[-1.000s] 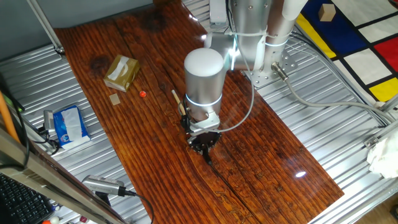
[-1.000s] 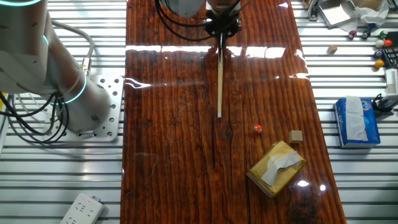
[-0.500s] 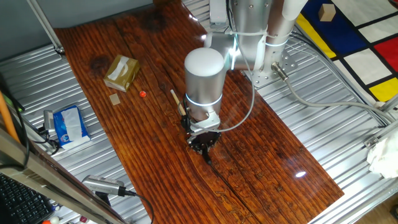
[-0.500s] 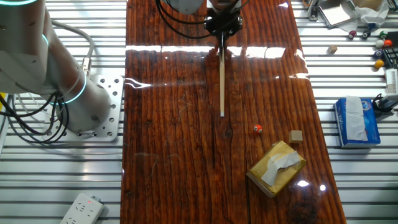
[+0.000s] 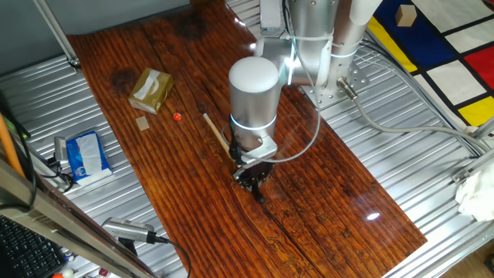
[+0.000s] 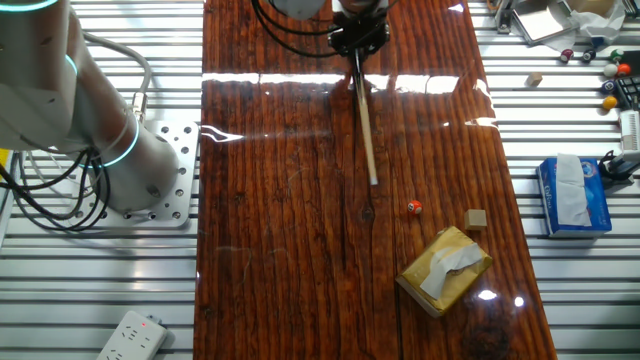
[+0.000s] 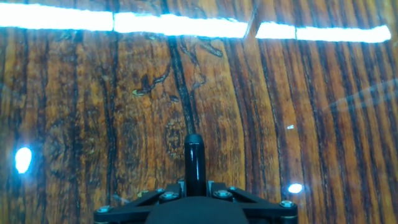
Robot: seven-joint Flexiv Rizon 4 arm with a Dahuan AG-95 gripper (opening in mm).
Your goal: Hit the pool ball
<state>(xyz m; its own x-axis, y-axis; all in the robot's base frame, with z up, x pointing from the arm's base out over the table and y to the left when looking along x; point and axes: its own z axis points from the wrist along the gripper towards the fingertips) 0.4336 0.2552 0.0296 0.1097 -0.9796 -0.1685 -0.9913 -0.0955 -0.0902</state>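
1. No readable text, brand, number or sign in any view.
2. Blue tissue pack (image 6: 573, 194) beside the counter (image 6: 270, 250): printed face shows, but lettering too small to read, both fixed views.
3. Tan cardboard box (image 6: 444, 269) on the counter: no legible print.
4. White power strip (image 6: 132, 334) at the lower edge: red spot on it, poss. a switch or lamp; no markings legible.
5. Robot arm housing (image 5: 253, 93): plain, no logo visible.
6. Hand view: wood grain and glare only, no lettering.
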